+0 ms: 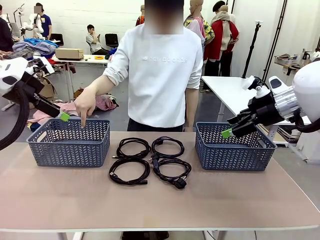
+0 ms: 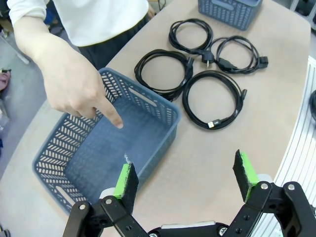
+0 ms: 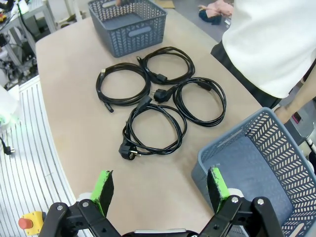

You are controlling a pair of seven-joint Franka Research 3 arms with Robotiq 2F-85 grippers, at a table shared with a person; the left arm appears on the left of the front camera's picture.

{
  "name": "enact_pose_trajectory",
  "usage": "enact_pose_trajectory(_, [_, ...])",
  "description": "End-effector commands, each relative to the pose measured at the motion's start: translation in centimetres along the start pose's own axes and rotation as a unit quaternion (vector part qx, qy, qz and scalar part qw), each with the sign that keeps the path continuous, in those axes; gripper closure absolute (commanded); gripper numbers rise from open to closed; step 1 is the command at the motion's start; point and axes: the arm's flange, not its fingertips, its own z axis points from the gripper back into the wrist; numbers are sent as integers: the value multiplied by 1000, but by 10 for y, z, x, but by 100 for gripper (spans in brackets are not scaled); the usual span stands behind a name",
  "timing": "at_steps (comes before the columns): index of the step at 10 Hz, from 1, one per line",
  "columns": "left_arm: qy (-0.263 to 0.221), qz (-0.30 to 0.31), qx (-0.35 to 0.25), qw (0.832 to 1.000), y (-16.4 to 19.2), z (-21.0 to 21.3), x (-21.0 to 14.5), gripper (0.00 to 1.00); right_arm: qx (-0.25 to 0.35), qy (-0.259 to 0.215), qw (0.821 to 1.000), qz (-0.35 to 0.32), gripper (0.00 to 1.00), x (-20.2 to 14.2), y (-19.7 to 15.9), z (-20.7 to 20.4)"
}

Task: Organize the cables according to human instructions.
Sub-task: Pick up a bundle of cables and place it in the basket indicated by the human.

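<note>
While over the left basket (image 1: 70, 150), person's hand (image 1: 86, 103), forefinger down

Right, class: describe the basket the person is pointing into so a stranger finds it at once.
On the tan table, four coiled black cords lie between two blue-grey plastic lattice baskets. Take the basket on the robot's left. Unlike its twin, it has the person's hand pointing a finger down into it.

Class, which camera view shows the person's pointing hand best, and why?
The left wrist view: the hand is large and close, its index finger aimed down into the blue basket. The front view shows it smaller, over the basket's far rim. The right wrist view catches at most a sliver at its top edge.
</note>
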Motion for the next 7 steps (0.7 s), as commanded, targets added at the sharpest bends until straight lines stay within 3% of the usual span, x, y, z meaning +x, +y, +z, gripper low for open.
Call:
enact_pose_trajectory(1, [11, -48, -4, 999, -11, -3, 9, 0, 7, -10, 1000, 9, 0, 0, -4, -2])
enact_pose_trajectory(3, [38, -151, -38, 987, -36, -18, 28, 0, 7, -10, 1000, 9, 0, 0, -4, -2])
enact_pose_trajectory(7, [131, -314, -87, 936, -96, -92, 61, 0, 7, -10, 1000, 9, 0, 0, -4, -2])
